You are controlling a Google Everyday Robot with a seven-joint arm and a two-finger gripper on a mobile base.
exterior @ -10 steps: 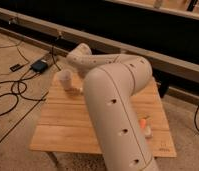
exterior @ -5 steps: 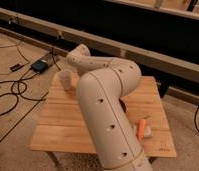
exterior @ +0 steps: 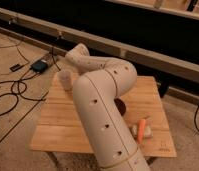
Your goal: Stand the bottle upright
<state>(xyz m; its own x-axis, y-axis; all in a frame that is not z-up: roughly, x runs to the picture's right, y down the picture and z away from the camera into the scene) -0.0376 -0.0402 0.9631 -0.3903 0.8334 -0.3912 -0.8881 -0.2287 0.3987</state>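
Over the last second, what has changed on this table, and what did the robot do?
The arm swung slightly toward the picture's left, uncovering the white block with the orange piece. Nothing was visibly grasped or released; the hand is hidden beyond the arm's far end, near the cup. The cup, white block and table stayed put. The bottle is out of sight.

The arm is cream-white with a scatter of small dark round holes along its casing. The gripper is hidden somewhere behind the arm's far end, near the cup. The table is pale honey-coloured wood with fine lengthwise grain. The cup looks translucent whitish-pink. An orange piece lies on a small white block. A dark maroon sliver peeks beside the arm. The floor is beige, crossed by black cables.
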